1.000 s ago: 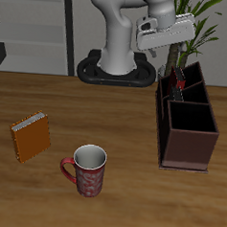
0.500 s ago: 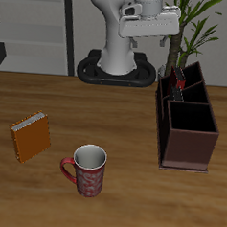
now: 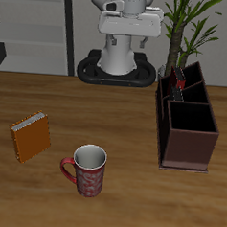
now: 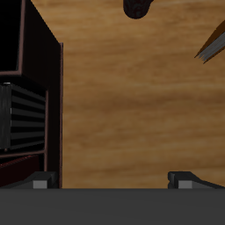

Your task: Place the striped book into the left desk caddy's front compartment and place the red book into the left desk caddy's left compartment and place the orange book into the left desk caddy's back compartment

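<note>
Standing upright: orange book [image 3: 31, 137]; gripper [image 4: 117, 178] empty.

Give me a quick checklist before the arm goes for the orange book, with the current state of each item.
1. Gripper empty: ok, nothing shows between the fingertips.
2. Orange book reachable: ok, standing upright on the table with open wood around it.
3. Mug clear of the book: ok, it stands apart, nearer the front edge.
4. Striped book inside the left desk caddy: ok.
5. Red book inside the caddy: ok, though its exact compartment is unclear.
6. Back compartment free: cannot tell.
</note>
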You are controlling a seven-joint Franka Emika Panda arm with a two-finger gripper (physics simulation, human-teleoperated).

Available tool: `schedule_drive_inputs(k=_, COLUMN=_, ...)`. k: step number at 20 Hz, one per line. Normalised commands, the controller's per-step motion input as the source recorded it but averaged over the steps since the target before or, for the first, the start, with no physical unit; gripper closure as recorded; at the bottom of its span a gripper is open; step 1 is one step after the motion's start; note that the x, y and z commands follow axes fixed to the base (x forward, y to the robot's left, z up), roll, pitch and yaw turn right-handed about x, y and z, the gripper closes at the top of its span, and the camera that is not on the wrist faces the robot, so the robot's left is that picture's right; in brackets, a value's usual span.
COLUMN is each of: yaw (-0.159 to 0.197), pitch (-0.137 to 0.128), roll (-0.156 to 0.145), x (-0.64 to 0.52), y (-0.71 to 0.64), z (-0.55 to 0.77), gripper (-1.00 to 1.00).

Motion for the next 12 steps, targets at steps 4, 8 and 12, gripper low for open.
schedule_drive_inputs(k=4, yaw=-0.029, pitch=0.009, roll=-0.070, x=0.21, y=-0.47, z=0.13, gripper=-1.00)
schedule_drive_inputs(k=8, yaw=-0.027, pitch=0.042, roll=-0.035, x=0.26, y=-0.54, z=0.18, gripper=-1.00)
schedule_drive_inputs(k=12, yaw=-0.004, pitch=0.047, roll=-0.033, x=0.27, y=-0.40, z=0.13, gripper=-1.00)
